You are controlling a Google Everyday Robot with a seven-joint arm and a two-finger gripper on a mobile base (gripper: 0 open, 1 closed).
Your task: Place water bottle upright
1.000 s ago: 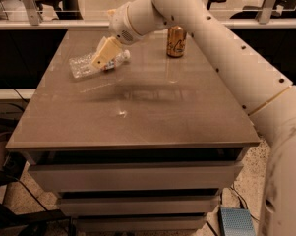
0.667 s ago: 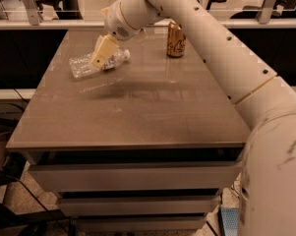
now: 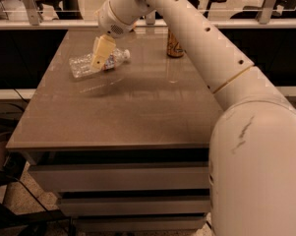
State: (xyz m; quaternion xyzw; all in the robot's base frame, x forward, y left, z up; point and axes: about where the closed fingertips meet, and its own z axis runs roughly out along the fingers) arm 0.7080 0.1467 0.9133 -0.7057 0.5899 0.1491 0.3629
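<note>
The water bottle [image 3: 83, 64], clear ribbed plastic with a white cap [image 3: 126, 55] pointing right, lies on its side at the far left of the brown table [image 3: 137, 112]. My gripper [image 3: 100, 55], cream-coloured, comes down from the white arm [image 3: 187, 28] and sits over the bottle's middle. It does not grip the bottle. The bottle's left half and its cap stick out on either side of the gripper.
A copper-coloured drink can [image 3: 175, 45] stands upright at the far edge of the table, right of the bottle. Behind the table runs a rail with glass panels [image 3: 49, 9] and office chairs beyond. The robot's white body [image 3: 260, 171] fills the lower right.
The arm's wrist and upper link have swung a little to the left over the table. The bottle lies in the same spot, with the gripper still over it.
</note>
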